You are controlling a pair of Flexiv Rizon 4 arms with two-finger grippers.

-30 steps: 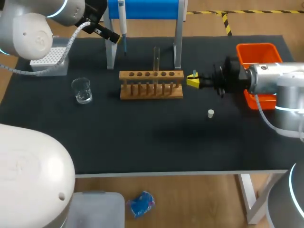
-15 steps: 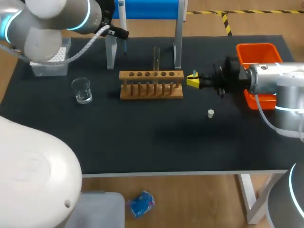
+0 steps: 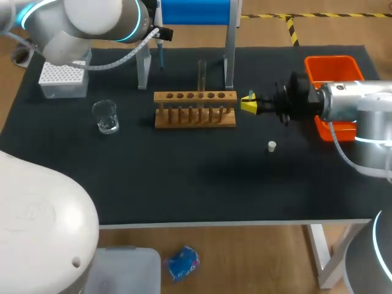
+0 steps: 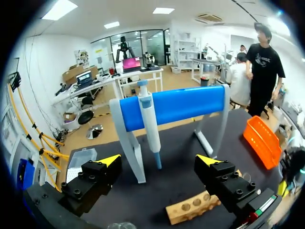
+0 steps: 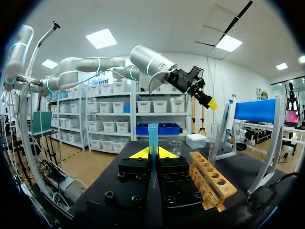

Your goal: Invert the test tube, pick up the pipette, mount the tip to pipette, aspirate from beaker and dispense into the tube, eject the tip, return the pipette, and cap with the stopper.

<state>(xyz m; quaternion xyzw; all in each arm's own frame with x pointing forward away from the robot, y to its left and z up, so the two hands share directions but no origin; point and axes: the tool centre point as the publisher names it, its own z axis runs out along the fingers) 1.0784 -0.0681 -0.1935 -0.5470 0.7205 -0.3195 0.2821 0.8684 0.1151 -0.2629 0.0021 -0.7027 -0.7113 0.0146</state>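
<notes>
The white-and-blue pipette [image 3: 158, 24] hangs on the blue stand [image 3: 190, 12] at the back. My left gripper [image 3: 163, 34] is just in front of it, open. In the left wrist view the pipette [image 4: 150, 124] hangs ahead of the gap between the wide-apart fingers of the left gripper [image 4: 158, 160]. A clear test tube [image 3: 201, 75] stands upright in the wooden rack [image 3: 195, 109]. My right gripper [image 3: 248, 103] sits at the rack's right end, shut on a blue pipette tip [image 5: 152, 143]. The beaker [image 3: 106, 116] and the white stopper [image 3: 272, 146] rest on the mat.
A tip box [image 3: 61, 79] sits at the back left. An orange bin [image 3: 331, 67] stands at the right edge behind my right arm. The stand's grey legs [image 3: 143, 67] flank the rack's back. Black mat lies bare in front of the rack.
My left arm has swung right from above the tip box toward the pipette on the stand. The right arm and its tip have not moved.
</notes>
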